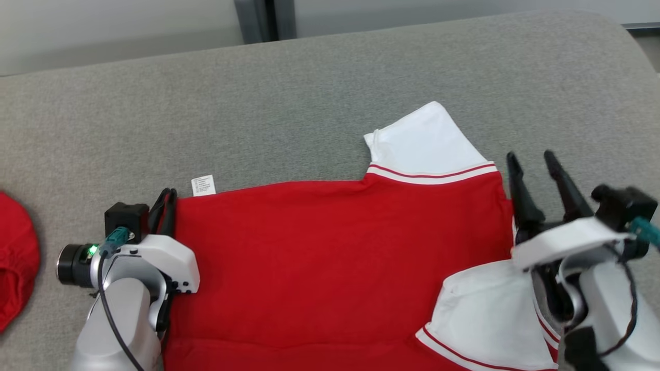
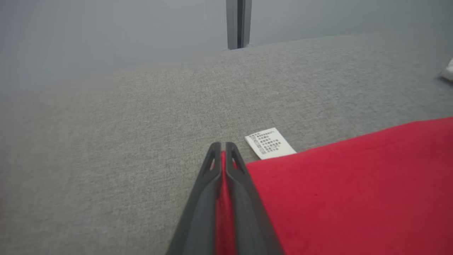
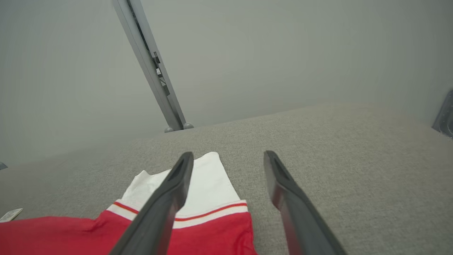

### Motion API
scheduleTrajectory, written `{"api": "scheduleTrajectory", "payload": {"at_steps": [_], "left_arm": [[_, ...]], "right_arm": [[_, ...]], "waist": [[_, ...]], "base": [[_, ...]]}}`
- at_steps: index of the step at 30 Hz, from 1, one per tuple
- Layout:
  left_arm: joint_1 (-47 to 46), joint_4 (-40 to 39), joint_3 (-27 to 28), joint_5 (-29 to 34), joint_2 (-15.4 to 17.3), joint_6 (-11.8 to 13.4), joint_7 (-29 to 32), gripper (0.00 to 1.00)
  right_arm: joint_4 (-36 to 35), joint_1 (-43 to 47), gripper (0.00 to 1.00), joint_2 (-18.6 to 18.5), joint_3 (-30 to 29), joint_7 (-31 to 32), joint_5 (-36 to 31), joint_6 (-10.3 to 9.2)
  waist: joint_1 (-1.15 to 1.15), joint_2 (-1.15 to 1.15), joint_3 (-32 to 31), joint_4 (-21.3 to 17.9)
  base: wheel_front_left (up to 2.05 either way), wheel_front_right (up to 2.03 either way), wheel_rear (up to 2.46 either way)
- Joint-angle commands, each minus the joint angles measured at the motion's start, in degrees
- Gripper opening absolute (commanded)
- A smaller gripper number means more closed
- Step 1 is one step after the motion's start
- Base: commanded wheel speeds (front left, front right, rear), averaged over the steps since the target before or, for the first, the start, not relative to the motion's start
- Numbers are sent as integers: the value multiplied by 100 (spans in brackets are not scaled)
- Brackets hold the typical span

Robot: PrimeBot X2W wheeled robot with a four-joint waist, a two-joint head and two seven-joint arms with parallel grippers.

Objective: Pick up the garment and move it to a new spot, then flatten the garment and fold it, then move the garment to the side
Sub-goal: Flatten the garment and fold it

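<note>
The garment [image 1: 330, 257] is a red shirt with white sleeves, spread flat on the grey cushioned surface [image 1: 258, 103]. One white sleeve [image 1: 428, 144] sticks out at the far side, and a white care label [image 1: 203, 185] lies at the far left corner. My left gripper [image 1: 167, 198] is shut on the garment's left corner; in the left wrist view red cloth [image 2: 223, 198] shows pinched between the fingers [image 2: 205, 184]. My right gripper [image 1: 533, 159] stands open just above the garment's right edge, near the sleeve [image 3: 208, 184], holding nothing.
Another red cloth [image 1: 15, 268] lies at the left edge of the surface. A grey post [image 3: 152, 67] and pale wall stand behind the far edge. Bare grey surface [image 2: 106, 141] stretches beyond and left of the garment.
</note>
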Motion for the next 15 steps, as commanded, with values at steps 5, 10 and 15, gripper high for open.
{"api": "scheduleTrajectory", "payload": {"at_steps": [5,10,15], "left_arm": [[-172,-336,-193,75,-101,-57,8,0],[-233,-654,-402,122,-213,-109,86,0],[-247,-895,-605,164,-269,-158,185,0]], "right_arm": [[715,-907,100,-299,-157,600,248,5],[1449,-1714,100,-616,-12,1331,528,4],[2079,-2363,100,-861,210,1855,842,4]], "waist": [[0,0,240,351],[0,0,421,704],[0,0,573,1020]], "base": [[0,0,0],[0,0,0],[0,0,0]]}}
